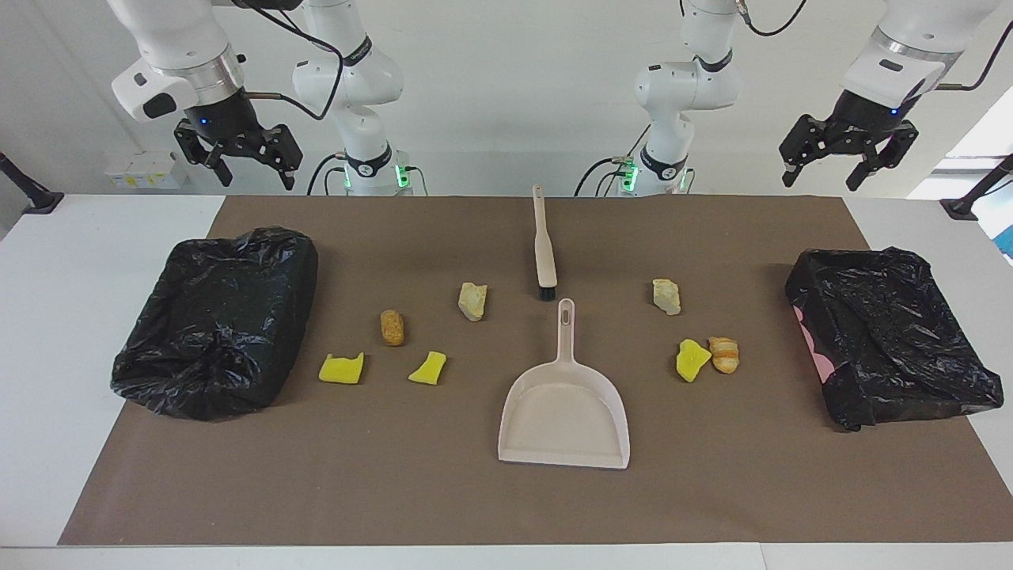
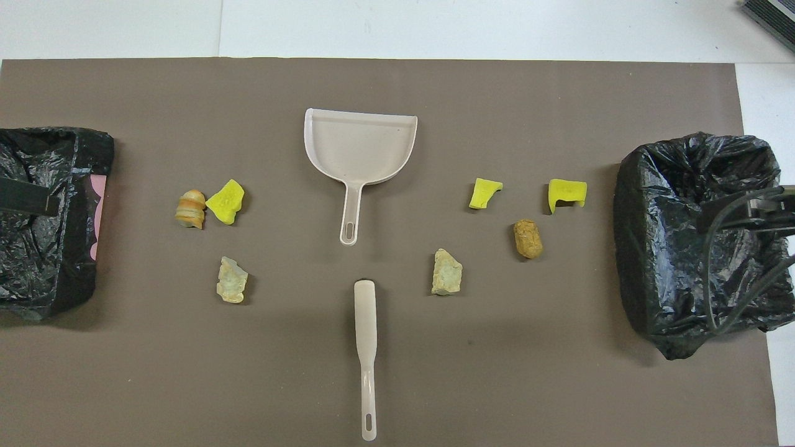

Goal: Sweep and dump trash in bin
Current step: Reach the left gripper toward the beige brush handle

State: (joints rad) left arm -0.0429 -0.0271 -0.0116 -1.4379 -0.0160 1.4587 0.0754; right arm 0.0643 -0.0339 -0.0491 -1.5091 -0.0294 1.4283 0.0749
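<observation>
Several bits of trash lie on the brown mat. Toward the right arm's end are two yellow sponge chunks [image 1: 341, 369] [image 1: 428, 368], a brown bread piece [image 1: 392, 327] and a beige stone [image 1: 472, 301]. Toward the left arm's end are a stone [image 1: 666, 296], a yellow sponge [image 1: 692, 359] and a bread piece [image 1: 724, 354] touching it. A black-bagged bin [image 1: 218, 317] [image 1: 886, 332] sits at each end. In the middle lie the beige dustpan [image 1: 563, 412] and brush [image 1: 543, 245]. My right gripper [image 1: 255, 176] and left gripper [image 1: 821, 180] hang open and empty, high over the bins at their own ends.
The brush [image 2: 366, 347] lies nearer to the robots than the dustpan [image 2: 360, 146], its bristles toward the pan's handle. The brown mat [image 2: 397, 397] covers most of the white table. Black clamp arms stand at both table ends.
</observation>
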